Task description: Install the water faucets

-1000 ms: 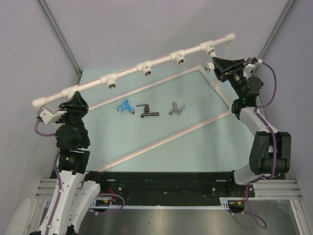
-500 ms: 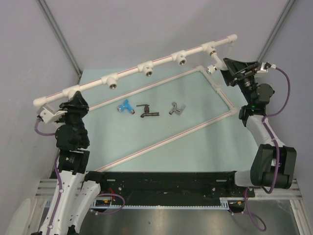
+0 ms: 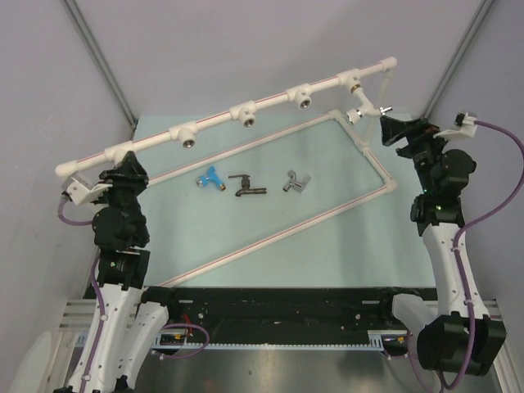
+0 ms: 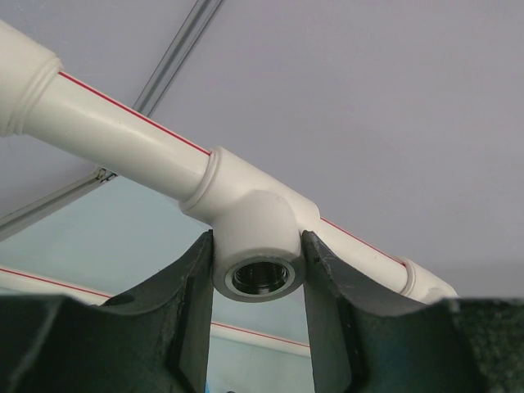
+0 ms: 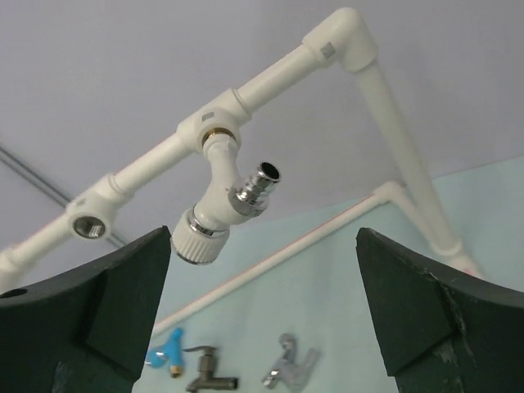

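Four pieces in the set: one fitted, three loose.

White plastic faucet with chrome spout [image 5: 214,214]: hung from the end tee of the white red-striped pipe rail [image 3: 270,101], at 1 o'clock of the pale green worktop [image 3: 327,246]. Brass thread showing at the joint; seating judged near complete.

Blue faucet [image 3: 211,178], dark brown-black faucet [image 3: 246,187], silver-grey faucet [image 3: 295,182]: in a row near centre, toward 12 o'clock, apart from one another, within reach of the open sockets above.

Left gripper [image 4: 259,278]: jaws clenched on both flanks of the white pipe tee with round metal socket [image 4: 250,217] at 10 o'clock, probably to brace the rail against twist.

Right gripper [image 3: 391,128]: jaws released, wide apart, holding nothing, just at 4 o'clock of the white faucet.

Brands, lettering: none legible; small grey mark on the corner elbow [image 5: 327,51] unreadable.
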You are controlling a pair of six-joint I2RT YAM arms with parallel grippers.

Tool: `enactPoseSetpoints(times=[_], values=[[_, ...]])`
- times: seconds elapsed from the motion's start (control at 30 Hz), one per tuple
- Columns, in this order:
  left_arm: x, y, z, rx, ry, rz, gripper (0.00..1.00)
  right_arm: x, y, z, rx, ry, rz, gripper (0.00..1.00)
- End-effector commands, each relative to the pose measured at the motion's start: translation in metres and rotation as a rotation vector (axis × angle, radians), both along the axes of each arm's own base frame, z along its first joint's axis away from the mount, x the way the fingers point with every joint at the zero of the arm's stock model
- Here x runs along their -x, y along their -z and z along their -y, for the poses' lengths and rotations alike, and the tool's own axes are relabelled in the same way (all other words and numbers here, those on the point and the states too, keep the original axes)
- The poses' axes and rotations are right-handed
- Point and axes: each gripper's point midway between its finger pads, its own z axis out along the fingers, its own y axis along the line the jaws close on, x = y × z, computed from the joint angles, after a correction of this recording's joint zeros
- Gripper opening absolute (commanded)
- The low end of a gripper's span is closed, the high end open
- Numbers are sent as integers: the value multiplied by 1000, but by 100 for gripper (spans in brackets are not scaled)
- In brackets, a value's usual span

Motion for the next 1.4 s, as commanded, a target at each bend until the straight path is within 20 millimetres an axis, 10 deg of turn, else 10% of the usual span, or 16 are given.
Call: enactPoseSetpoints(times=[0.0,0.47,0.9,1.37], values=[[-8,23,12,-50,66,-96,0,8,-25,3,682,208,82,100],[-6,22,12,-56,61,-92,0,-12,-13,-17,1584,432,1,100],[-2,19,10,-57,54,-77,0,-57,-19,-33,1594,531,93,92],[-2,20,10,-58,57,-76,0,-63,-19,-72,1036,168,192,15]])
